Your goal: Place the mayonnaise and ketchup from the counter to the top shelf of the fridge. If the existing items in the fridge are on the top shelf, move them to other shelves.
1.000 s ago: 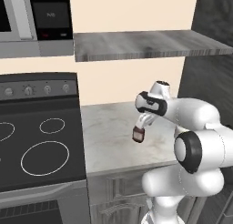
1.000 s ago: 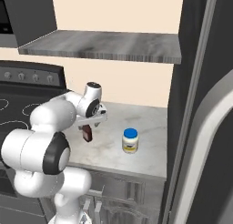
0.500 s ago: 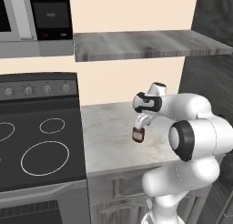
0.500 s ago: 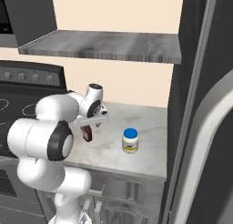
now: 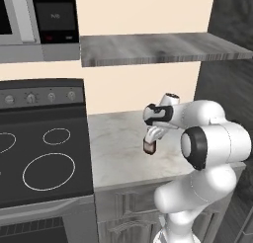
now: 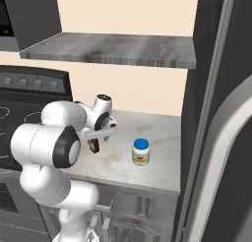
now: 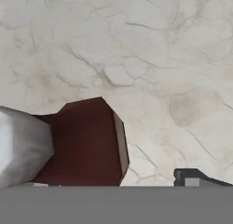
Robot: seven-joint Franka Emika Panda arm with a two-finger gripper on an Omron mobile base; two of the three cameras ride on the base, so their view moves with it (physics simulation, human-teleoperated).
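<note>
Jaws spread wide, two-finger gripper (image 5: pixel 149 141) poised directly over dark red ketchup bottle (image 7: pixel 86 143) on pale marble counter (image 6: pixel 152 133); blue-lidded white mayonnaise jar (image 6: pixel 141 152) standing apart to its right.

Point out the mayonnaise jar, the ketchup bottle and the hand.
mayonnaise jar (image 6: pixel 141 153): right base view, on its label, below the blue lid.
ketchup bottle (image 7: pixel 86 141): hand view, on its dark red body.
hand (image 5: pixel 150 141): left base view, between its fingertips, just above the ketchup bottle.
</note>
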